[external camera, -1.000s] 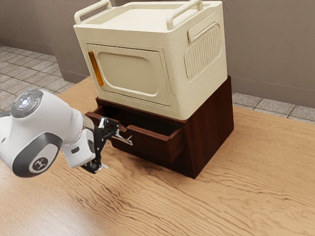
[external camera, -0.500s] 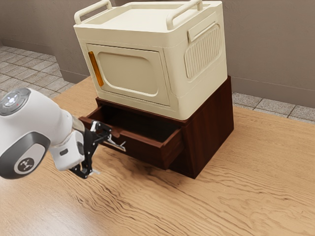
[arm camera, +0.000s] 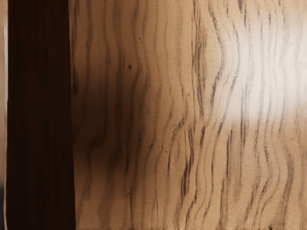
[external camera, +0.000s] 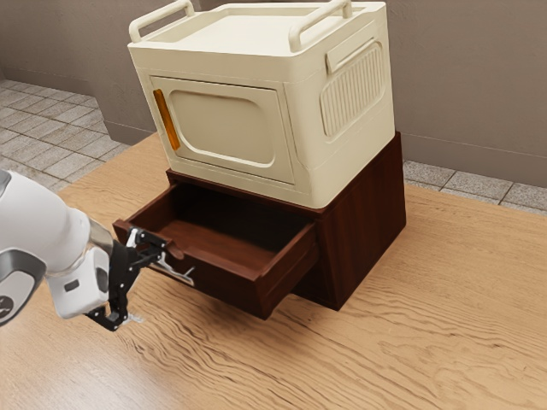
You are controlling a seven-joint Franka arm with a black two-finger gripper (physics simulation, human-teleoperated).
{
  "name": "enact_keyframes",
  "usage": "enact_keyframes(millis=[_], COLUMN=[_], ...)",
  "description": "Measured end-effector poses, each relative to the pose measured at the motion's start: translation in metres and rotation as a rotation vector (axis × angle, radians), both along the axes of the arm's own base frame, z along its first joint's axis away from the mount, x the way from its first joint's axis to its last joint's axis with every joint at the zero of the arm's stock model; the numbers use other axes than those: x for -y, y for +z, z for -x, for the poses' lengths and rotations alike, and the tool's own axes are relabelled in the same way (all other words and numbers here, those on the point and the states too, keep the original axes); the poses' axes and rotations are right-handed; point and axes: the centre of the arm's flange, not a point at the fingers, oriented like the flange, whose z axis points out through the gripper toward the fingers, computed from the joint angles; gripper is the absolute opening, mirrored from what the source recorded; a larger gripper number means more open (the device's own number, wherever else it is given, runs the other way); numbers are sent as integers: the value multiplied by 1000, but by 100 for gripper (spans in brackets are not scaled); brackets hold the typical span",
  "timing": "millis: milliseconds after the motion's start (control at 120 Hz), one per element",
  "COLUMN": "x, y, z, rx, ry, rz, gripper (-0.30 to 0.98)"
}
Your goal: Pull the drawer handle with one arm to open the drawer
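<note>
Cream cabinet: I see its body [external camera: 295, 111] at the far middle, upright
Rails: two cream ones [external camera: 320, 21] along its top
Orange strip: upright near the left edge [external camera: 167, 120] of its front panel
Table: wood-grained [external camera: 427, 316], spreading near; I catch glare on it
Wall: grey-brown [external camera: 470, 81], far
Floor: grey tiles [external camera: 43, 128], far left and far right

room above drawer [external camera: 232, 287], cream cabinet [external camera: 224, 128] behind
</note>
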Motion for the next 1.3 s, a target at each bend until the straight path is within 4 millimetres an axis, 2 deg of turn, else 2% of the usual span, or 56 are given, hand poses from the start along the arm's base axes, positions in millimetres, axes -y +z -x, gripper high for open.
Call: enact_keyframes(millis=[350,483,617,800,1050,1183,1300], x=[1,3,6,16,36,42,35], y=[6,8,17,33,79,119,155], z=[14,19,26,37,53,62,67], rx=[-32,-65,-94,-128,-108,-79,-62], ry=[-23,-20,0,8,1,22,69], rz=[-54,-59,-22,-14,-18,11,61], gripper=[65,66,50,58,65,67,68])
